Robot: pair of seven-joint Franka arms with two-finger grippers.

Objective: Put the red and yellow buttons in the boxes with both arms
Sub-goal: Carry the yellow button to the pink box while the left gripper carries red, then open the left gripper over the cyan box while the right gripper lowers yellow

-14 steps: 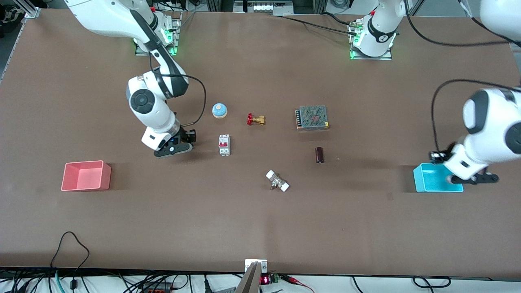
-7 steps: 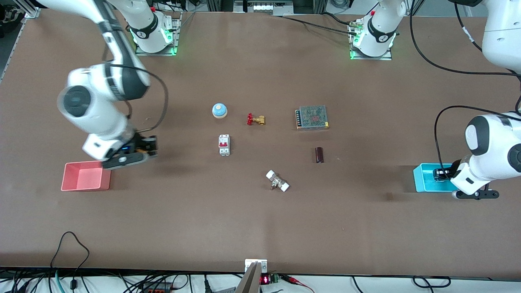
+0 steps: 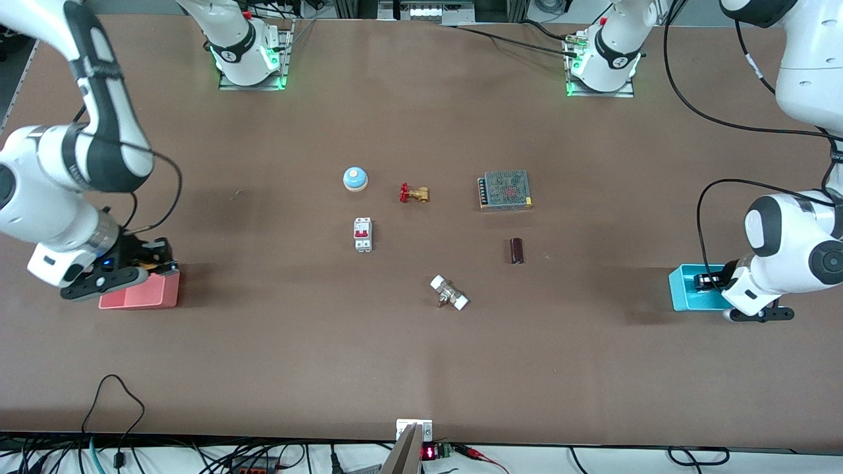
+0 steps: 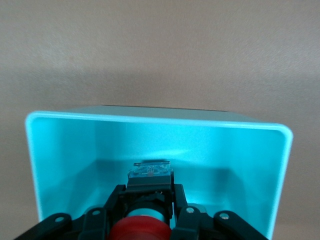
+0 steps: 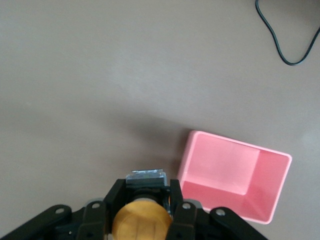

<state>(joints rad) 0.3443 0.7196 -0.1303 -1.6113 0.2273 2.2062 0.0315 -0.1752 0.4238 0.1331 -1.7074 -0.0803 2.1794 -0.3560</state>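
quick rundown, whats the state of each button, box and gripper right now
red button: held in the left gripper, down inside the cyan box
yellow button: held in the right gripper, not yet in a box
cyan box: upright, open
pink box: upright, empty
left gripper: shut on red button
right gripper: shut on yellow button, beside the pink box

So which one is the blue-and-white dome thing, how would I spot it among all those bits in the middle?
Start at the cluster of small parts mid-table. The dome lies at the edge of that cluster toward the right arm's end, beside the red-handled brass valve and farther from the front camera than the white circuit breaker. It is the only round piece there, pale blue and white.
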